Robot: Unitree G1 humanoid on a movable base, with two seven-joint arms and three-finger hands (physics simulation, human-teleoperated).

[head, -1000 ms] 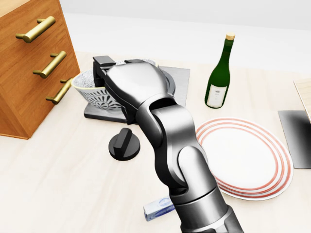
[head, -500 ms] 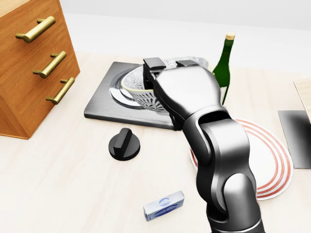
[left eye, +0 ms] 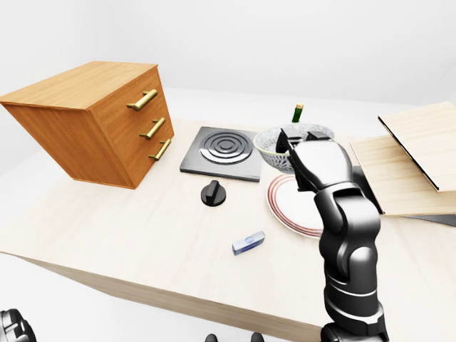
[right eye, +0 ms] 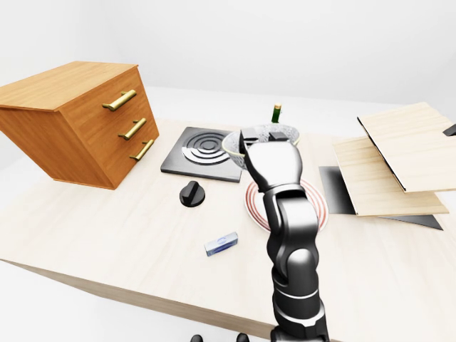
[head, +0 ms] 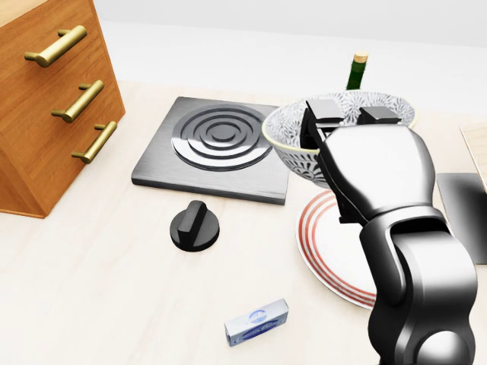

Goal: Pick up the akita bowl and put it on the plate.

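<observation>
Right hand point(head: 373, 171): fingers clamped over the akita bowl point(head: 293, 148) rim, holding it off the table.
Bowl position: above the plate point(head: 323, 243), over its upper-left edge in the head view.
Next move: probably a small shift right, then lowering.
</observation>
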